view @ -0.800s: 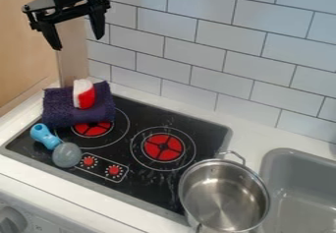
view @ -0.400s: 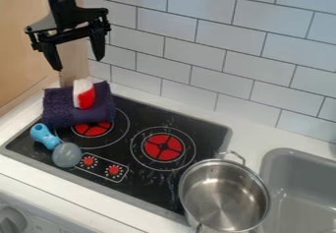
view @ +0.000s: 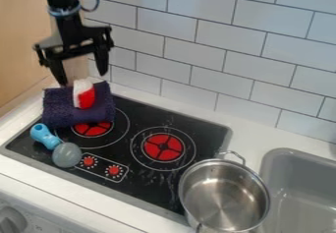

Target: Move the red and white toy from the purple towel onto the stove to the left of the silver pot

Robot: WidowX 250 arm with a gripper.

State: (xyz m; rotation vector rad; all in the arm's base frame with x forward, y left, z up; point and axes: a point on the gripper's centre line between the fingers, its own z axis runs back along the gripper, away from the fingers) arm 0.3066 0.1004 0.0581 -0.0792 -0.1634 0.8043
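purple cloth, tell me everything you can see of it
The cloth is dark purple, with a nubby, towel-like surface. It looks folded or loosely rolled into a thick bundle, with an uneven upper edge. It lies at the upper-left corner of the stove, hiding part of the left burner. A red-and-white piece rests on top. The open hand is by its upper edge; whether they touch is unclear.

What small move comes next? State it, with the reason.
Probably ease the gripper slightly lower, fingers open: its fingertips stand apart, seemingly close above the red-and-white object, which rests on the purple cloth, not yet gripped.
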